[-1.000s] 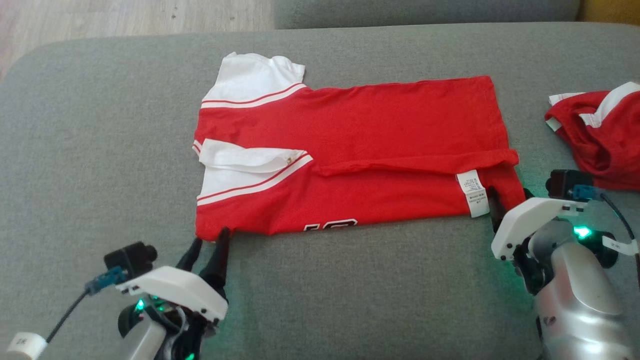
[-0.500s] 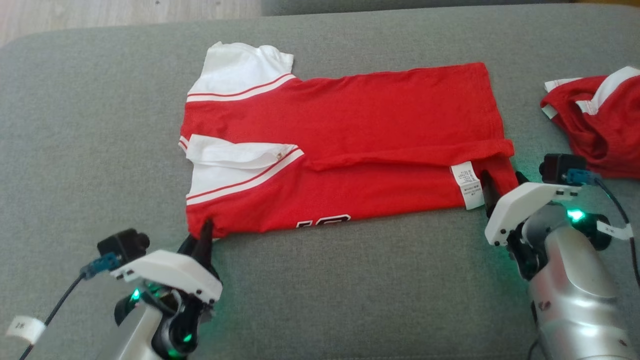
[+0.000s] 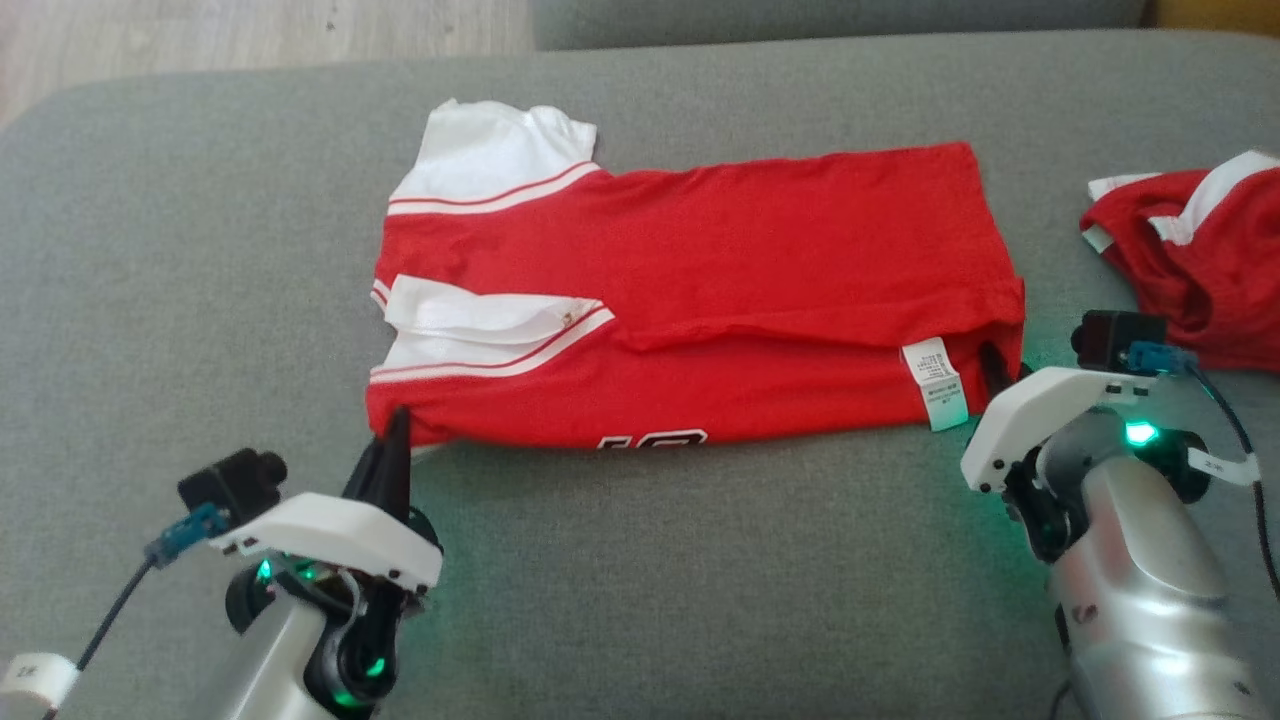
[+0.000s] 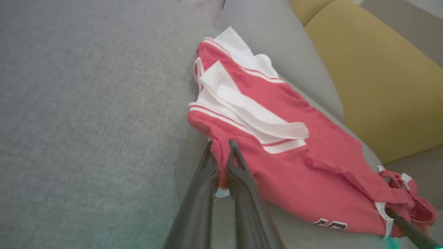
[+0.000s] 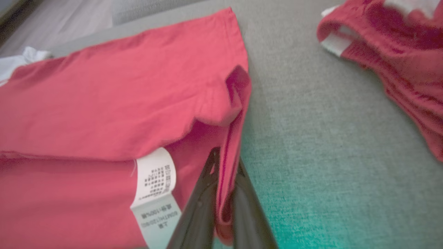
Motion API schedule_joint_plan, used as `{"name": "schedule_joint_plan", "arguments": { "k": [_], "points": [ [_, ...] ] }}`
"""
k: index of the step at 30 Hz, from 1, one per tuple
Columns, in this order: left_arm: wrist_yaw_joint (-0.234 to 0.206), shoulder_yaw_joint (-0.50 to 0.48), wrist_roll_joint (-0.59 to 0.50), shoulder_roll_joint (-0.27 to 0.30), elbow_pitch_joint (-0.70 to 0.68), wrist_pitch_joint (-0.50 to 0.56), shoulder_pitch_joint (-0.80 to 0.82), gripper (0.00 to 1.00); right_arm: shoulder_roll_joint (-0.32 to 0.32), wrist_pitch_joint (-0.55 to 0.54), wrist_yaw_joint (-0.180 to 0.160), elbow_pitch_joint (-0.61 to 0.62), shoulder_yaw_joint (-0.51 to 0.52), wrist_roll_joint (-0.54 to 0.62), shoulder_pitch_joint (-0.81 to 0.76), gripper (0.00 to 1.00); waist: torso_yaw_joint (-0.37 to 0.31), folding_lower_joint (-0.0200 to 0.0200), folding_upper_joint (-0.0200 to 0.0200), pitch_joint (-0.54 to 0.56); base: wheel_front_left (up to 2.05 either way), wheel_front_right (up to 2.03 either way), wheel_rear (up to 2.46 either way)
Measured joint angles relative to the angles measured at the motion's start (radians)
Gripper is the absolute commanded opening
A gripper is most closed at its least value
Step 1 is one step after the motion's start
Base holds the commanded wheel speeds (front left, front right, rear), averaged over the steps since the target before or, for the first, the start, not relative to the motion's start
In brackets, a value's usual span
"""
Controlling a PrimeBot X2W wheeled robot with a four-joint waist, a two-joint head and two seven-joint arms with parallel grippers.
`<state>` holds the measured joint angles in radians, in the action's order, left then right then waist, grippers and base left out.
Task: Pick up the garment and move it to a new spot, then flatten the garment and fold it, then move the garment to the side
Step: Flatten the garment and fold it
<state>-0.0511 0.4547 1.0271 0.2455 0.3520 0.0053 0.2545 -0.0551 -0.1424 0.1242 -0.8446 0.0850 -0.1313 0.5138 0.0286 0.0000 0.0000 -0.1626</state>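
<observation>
The red cotton jersey with white shoulder panels (image 3: pixel 700 280) lies folded on the grey fabric cushion (image 3: pixel 640 560), long axis 9 to 3 o'clock, collar at 9, hem at 3. The left gripper (image 3: pixel 397 428) pinches its 7 o'clock corner; the right gripper (image 3: pixel 995 365) pinches the 4 o'clock hem corner.

I see bare cushion (image 3: pixel 650 580) all along the near side of the shirt (image 3: pixel 700 290) and wide to its left, open for a pass. On the right, a second red heap (image 3: pixel 1200 260) lies near the shirt's hem, leaving only a narrow grey lane between them. Behind the shirt a strip of cushion is free.
</observation>
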Motion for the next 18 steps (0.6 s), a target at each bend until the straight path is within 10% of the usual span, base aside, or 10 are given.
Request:
{"name": "schedule_joint_plan", "arguments": {
  "k": [18],
  "points": [
    [-0.034,0.016,-0.015,0.095,-0.294,-0.034,-0.339,0.00,0.012,-0.052,0.000,0.389,0.063,-0.156,-0.422,0.00,0.012,-0.0002,0.0000,0.080,0.00,0.00,0.00]
  ]
}}
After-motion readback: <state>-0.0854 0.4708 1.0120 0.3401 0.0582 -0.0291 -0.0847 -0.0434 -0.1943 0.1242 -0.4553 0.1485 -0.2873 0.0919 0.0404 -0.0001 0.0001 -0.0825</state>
